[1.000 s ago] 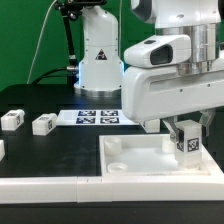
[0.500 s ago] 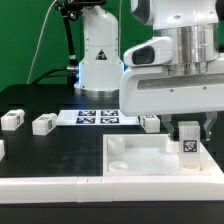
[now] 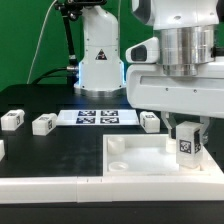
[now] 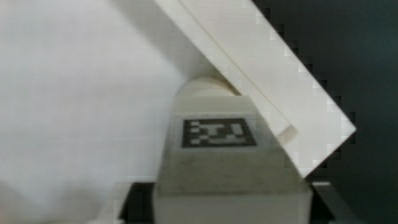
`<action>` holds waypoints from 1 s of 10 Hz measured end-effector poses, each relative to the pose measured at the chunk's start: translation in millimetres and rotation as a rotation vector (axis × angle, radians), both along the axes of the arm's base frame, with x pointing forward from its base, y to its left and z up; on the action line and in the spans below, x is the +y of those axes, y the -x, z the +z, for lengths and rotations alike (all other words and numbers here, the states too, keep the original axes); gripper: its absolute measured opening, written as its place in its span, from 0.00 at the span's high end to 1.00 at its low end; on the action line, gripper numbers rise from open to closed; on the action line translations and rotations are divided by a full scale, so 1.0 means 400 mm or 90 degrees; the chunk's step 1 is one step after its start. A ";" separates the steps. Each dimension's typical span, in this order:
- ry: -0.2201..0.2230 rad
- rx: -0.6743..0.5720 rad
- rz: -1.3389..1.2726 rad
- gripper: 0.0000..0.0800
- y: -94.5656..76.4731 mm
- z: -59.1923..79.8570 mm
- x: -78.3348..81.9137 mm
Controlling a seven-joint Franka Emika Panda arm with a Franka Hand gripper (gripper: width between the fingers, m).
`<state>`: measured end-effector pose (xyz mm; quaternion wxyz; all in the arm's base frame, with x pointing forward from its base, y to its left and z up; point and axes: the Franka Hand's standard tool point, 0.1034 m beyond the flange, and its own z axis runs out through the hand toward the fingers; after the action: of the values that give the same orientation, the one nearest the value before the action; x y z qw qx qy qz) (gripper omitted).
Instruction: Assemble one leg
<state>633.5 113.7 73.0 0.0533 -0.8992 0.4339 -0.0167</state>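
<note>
The gripper (image 3: 187, 134), closed on the leg (image 3: 187, 146), has turned at the tray's (image 3: 135, 166) 3 o'clock corner; I think the screwing-in is under way.

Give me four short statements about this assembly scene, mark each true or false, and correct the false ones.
1. The tool is shut on a leg whose tag faces the exterior camera. True.
2. That leg is at the tray-like piece's corner on the exterior view's left. False: it is at the corner on the exterior view's right.
3. A loose leg lies just to the exterior view's right of the marker board. True.
4. The marker board lies inside the tray-like piece. False: it lies on the black table beyond it.
</note>
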 end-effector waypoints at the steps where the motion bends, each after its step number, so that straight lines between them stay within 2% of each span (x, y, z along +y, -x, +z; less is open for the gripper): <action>1: -0.008 0.003 -0.037 0.64 0.000 0.000 0.000; 3: -0.020 0.012 -0.123 0.64 0.000 -0.001 0.000; 4: -0.022 0.013 -0.129 0.54 0.000 -0.001 0.001; 5: -0.021 0.011 -0.113 0.54 0.001 -0.001 0.002; 6: -0.019 0.009 -0.085 0.30 0.001 -0.001 0.003; 7: -0.017 0.006 -0.055 0.30 0.001 -0.001 0.006; 8: -0.010 0.003 0.031 0.21 0.005 -0.006 0.005; 10: 0.001 -0.012 0.181 0.19 0.004 -0.006 0.011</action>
<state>632.0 118.1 70.6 0.0585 -0.9514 0.3017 -0.0176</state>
